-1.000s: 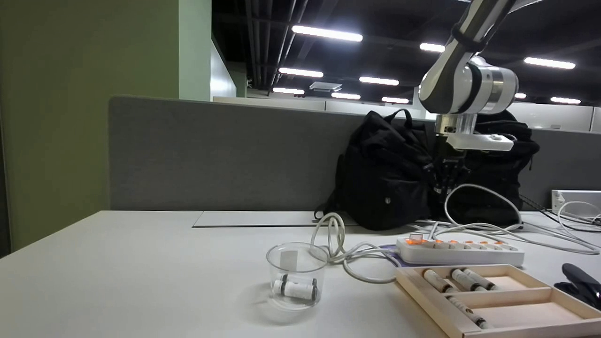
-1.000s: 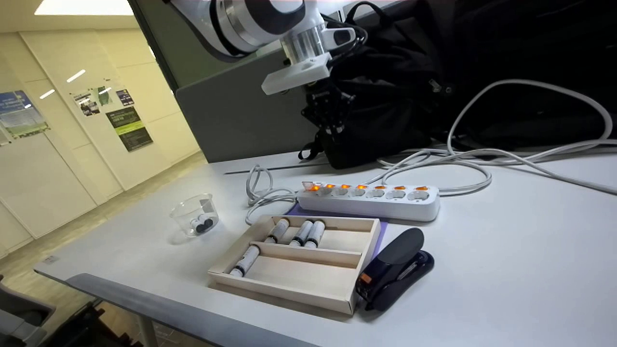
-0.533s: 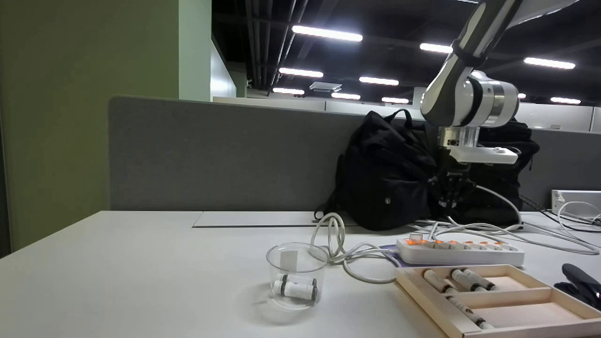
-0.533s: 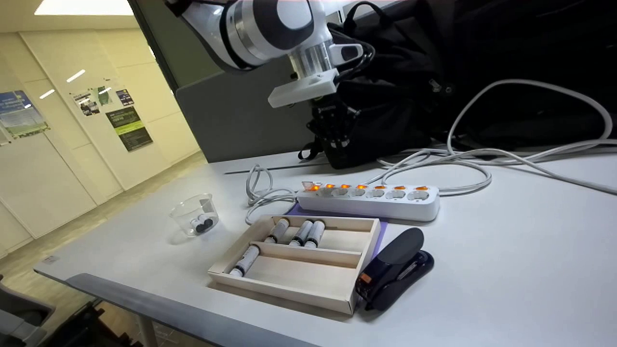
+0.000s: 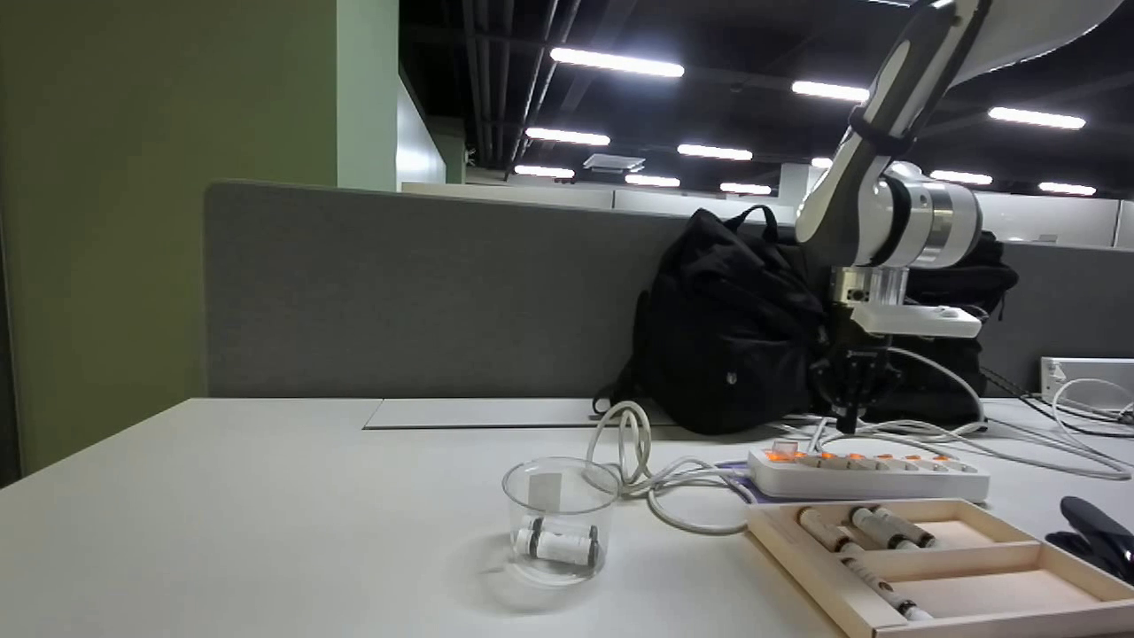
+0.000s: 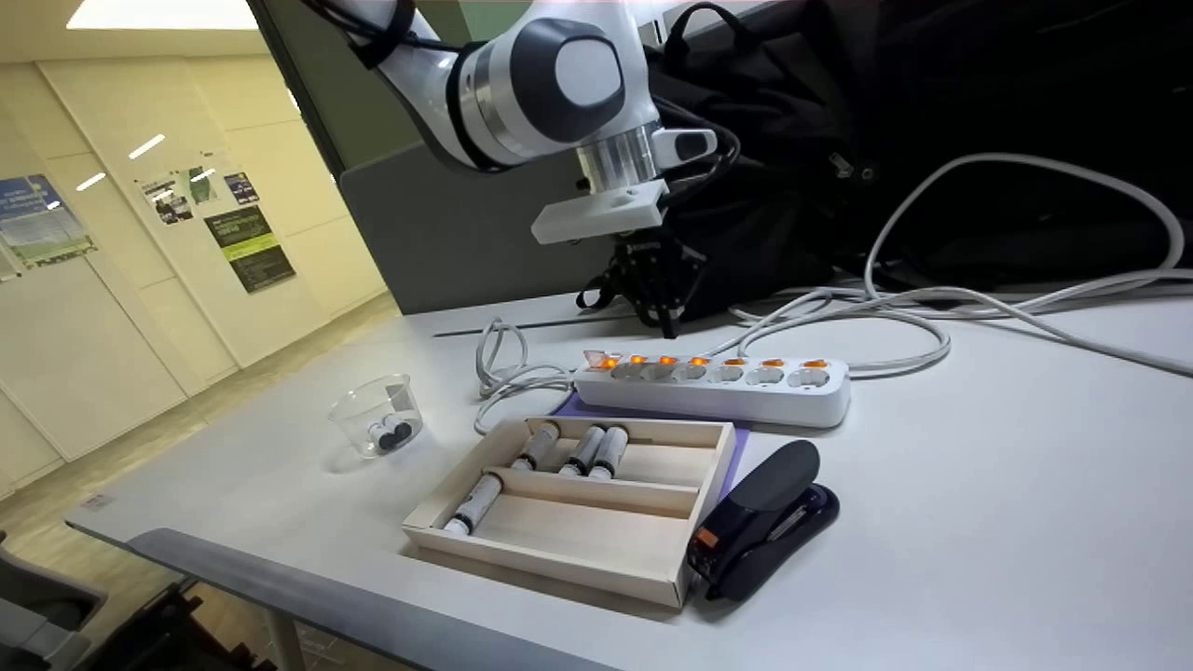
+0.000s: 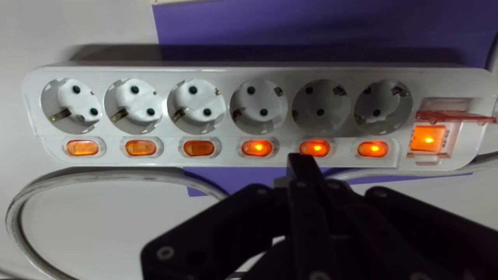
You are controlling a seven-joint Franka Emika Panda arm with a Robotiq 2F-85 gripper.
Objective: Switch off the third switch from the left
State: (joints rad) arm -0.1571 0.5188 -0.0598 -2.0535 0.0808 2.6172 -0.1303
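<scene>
A white power strip [image 7: 227, 134] lies on the table, also in both exterior views [image 5: 873, 484] [image 6: 713, 403]. A square main switch [image 7: 428, 139] glows under a raised clear cover at its right end in the wrist view, where the strip appears reversed. Three small switches next to it glow orange; the rest are unlit. Counting the main switch, the third from the left in an exterior view [image 6: 667, 360] is lit and shows in the wrist view [image 7: 316, 148]. My gripper [image 7: 305, 157] is shut and empty, its tips [image 6: 667, 328] above the strip's switch-side edge near that switch.
A wooden tray [image 6: 596, 503] with several small tubes stands beside the strip. A black stapler [image 6: 764, 522] lies by it. A clear cup [image 5: 560, 523] holds tubes. White cables [image 6: 913, 317] loop behind the strip. Black backpacks [image 5: 726, 337] stand behind.
My gripper has come down towards the power strip, shifting slightly right in both exterior views. Its fingertips are still together. The strip and its lit switches look the same.
</scene>
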